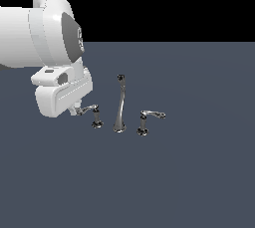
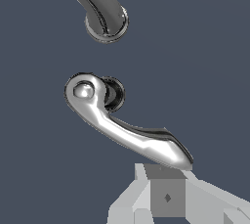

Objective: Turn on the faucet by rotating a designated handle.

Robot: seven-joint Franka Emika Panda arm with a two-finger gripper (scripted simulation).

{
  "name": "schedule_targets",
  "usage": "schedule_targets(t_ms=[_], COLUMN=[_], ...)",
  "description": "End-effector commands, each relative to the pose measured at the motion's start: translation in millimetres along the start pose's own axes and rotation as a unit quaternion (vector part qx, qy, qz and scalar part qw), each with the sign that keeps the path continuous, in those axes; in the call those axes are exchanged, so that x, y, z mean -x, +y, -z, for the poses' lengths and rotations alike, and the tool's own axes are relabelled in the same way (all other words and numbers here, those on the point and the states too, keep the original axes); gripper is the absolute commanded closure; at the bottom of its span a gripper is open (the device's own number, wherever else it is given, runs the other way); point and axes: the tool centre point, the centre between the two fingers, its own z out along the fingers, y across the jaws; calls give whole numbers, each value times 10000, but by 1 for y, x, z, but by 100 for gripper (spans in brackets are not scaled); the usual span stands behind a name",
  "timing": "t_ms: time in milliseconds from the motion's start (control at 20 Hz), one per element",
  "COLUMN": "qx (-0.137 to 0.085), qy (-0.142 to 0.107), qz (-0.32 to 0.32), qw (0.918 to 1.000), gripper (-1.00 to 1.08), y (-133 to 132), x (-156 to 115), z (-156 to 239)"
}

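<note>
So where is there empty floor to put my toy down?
Bare floor lies in front of the faucet and past the twin handle on the exterior view's right. It is crowded at the handle, where the gripper sits close.

Dark grey-blue floor (image 1: 199, 182), chrome faucet (image 1: 119, 105) standing on it

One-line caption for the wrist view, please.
Wrist camera looks down on the chrome handle, its lever end beside the gripper, with the spout base beyond.
</note>
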Motion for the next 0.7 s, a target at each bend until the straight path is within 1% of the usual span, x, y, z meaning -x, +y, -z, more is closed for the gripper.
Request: schedule_targets(t_ms=[0,550,600,650], qx=[3,12,12,20], qy=[1,8,8,-33], qz=[0,-34,-34,139], qw=[10000,10000,10000,9999], gripper=[108,108,108,108], y=[3,20,20,26], x=[-5,-45,-45,-23], z=[0,0,0,0])
